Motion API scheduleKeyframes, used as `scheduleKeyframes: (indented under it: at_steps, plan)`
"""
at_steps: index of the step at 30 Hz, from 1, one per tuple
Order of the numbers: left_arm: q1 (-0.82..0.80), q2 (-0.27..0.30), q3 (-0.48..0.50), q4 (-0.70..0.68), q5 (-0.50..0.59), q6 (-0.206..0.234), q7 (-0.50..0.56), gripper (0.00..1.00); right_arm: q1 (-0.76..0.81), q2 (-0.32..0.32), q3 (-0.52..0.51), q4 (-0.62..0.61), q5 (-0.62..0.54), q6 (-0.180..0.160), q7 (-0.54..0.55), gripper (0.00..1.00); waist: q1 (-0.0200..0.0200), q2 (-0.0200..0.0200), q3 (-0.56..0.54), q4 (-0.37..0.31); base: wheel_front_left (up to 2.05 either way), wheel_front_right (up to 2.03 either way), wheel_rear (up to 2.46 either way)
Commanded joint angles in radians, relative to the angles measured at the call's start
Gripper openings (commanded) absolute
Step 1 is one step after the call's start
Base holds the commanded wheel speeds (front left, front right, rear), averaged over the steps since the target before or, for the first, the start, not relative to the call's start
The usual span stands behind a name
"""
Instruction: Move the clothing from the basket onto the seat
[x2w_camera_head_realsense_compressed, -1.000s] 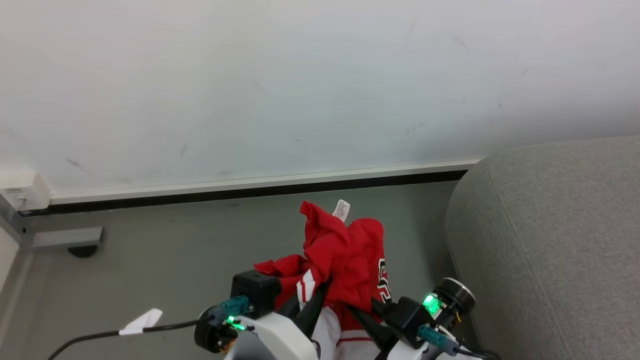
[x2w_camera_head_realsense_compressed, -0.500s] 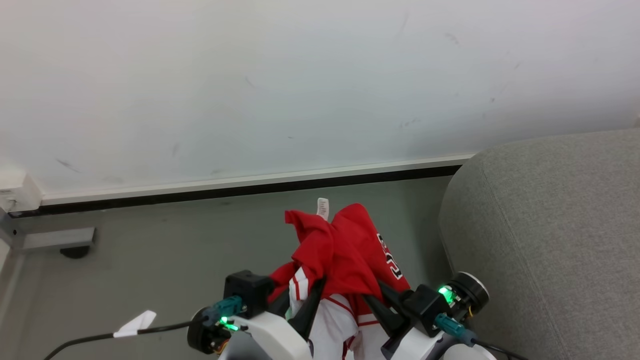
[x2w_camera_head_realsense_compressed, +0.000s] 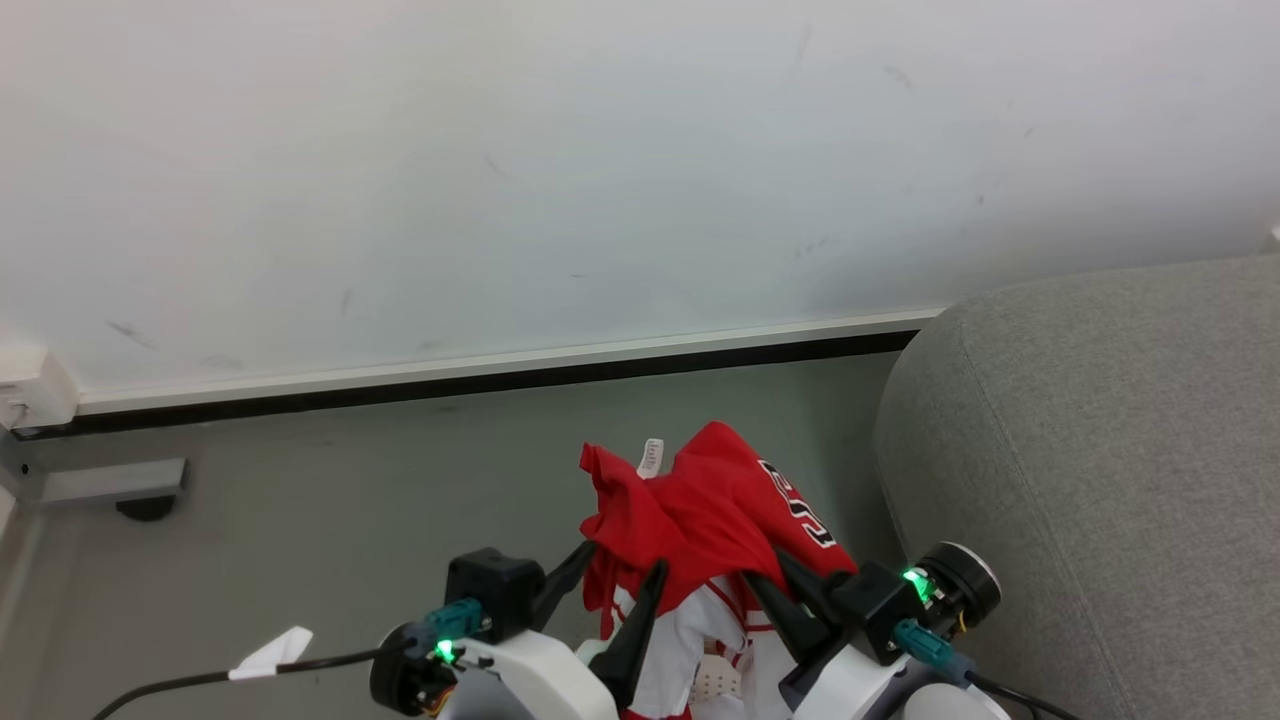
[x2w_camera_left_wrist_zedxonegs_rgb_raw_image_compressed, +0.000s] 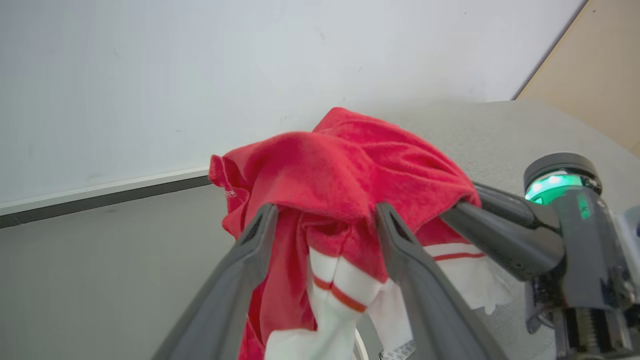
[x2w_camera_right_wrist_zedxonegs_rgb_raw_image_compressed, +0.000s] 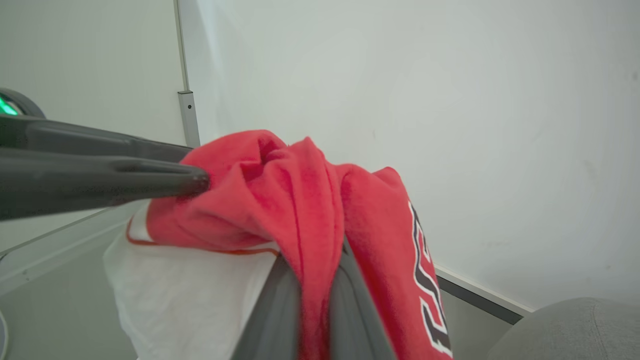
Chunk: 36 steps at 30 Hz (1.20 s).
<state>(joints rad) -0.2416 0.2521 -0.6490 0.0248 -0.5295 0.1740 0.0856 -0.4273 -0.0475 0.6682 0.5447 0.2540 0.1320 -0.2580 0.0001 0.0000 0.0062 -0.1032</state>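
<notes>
Right wrist view: right fingers clamped on clothing. Left wrist view: left fingers apart.

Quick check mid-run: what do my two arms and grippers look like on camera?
They match. The left gripper and right gripper each have two long tapered dark grey fingers on a black boxy housing, then a round black wrist with a green light, a teal connector feeding a black cable, and white forearm shells.

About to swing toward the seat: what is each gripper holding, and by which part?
Right gripper is shut on a bunched red fold of the clothing. Left gripper is open; the fabric merely drapes across it.
</notes>
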Motion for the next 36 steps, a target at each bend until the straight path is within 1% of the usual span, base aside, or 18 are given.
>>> scheduleKeyframes:
  at_steps: [1, 13, 21, 26, 36]
  plan:
    - [0.008, 0.006, 0.001, 0.003, -0.013, -0.001, -0.011, 1.00, 0.011, -0.002, -0.012, -0.008, -0.005, -0.002, -0.008, 0.00, -0.0001, 0.0000, -0.001, -0.001, 0.00, 0.00, 0.00]
    - [0.013, 0.009, -0.001, 0.004, -0.013, 0.008, -0.024, 1.00, 0.011, -0.010, -0.121, -0.047, -0.046, -0.002, -0.008, 0.00, -0.0001, 0.0000, -0.007, -0.025, 0.00, 0.00, 0.00]
    - [0.006, 0.008, 0.004, 0.007, -0.008, 0.007, -0.058, 1.00, 0.008, -0.036, -0.172, -0.083, -0.059, -0.002, -0.008, 0.00, -0.0001, 0.0000, -0.001, -0.072, 0.00, 0.00, 0.00]
    - [0.005, 0.012, 0.003, 0.005, -0.004, 0.006, -0.071, 1.00, 0.014, -0.043, -0.190, -0.102, -0.064, -0.002, -0.007, 0.00, -0.0001, 0.0000, 0.006, -0.146, 0.00, 0.00, 0.00]
    - [-0.008, 0.008, -0.010, -0.009, 0.000, 0.005, -0.074, 1.00, 0.023, -0.077, -0.218, -0.136, -0.069, -0.002, -0.006, 0.00, -0.0001, 0.0000, 0.026, -0.365, 0.00, 0.00, 0.00]
